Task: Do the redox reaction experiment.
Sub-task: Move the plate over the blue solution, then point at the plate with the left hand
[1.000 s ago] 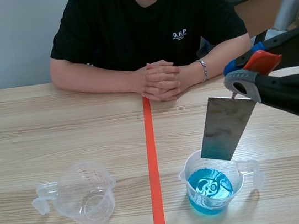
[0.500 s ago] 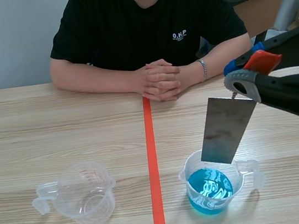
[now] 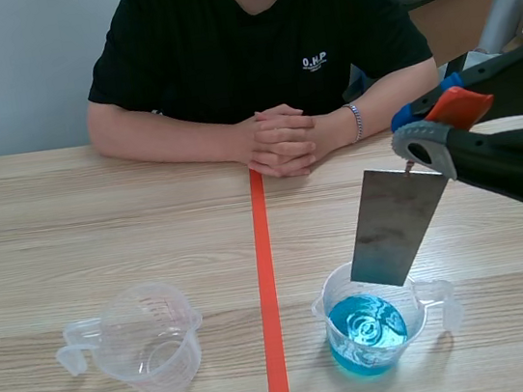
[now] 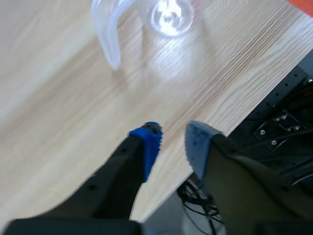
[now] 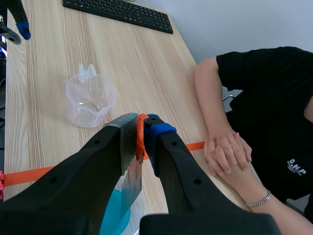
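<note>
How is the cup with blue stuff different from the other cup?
The blue cup holds blue liquid; the empty cup holds nothing. A clamp in the right pincer dangles a metal plate over the blue cup; nothing hangs over the empty cup. Both are clear plastic with handles.

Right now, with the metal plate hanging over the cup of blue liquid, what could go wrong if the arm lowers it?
1. The metal plate hangs tilted from the clip in the right gripper; its bottom corner might catch the beaker rim and tip out the blue liquid.
2. It dangles from one small link, so it may swing and splash.
3. The person's clasped hands rest just beyond the beaker; a spill could run toward them.
</note>
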